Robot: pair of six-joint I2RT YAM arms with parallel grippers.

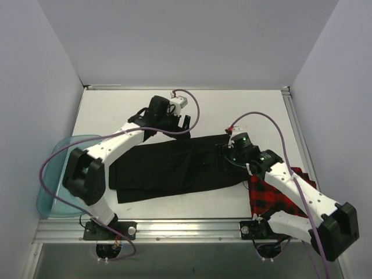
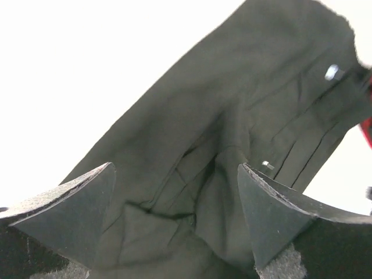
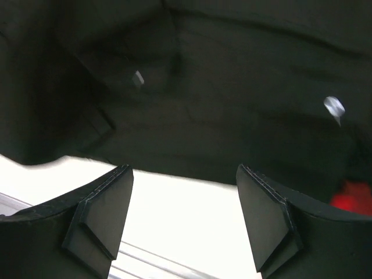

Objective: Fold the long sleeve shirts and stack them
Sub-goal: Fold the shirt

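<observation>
The black long sleeve shirt (image 1: pixel 174 165) lies spread across the middle of the table, partly folded. Its cloth fills part of the left wrist view (image 2: pixel 192 133), where a white button (image 2: pixel 332 72) shows. My left gripper (image 1: pixel 174 127) is at the shirt's far edge; it is open (image 2: pixel 174 174), with wrinkled black cloth lying between its fingers, not pinched. My right gripper (image 1: pixel 228 152) is at the shirt's right end; it is open and empty (image 3: pixel 183 174), over the shirt's edge (image 3: pixel 221 128) and bare table. The red-and-black check shirt (image 1: pixel 279 195) lies crumpled at the front right, under the right arm.
A translucent teal-blue tub (image 1: pixel 58 174) stands at the table's left edge beside the left arm's base. White walls close the table at back and sides. A metal rail (image 1: pixel 186 229) runs along the near edge.
</observation>
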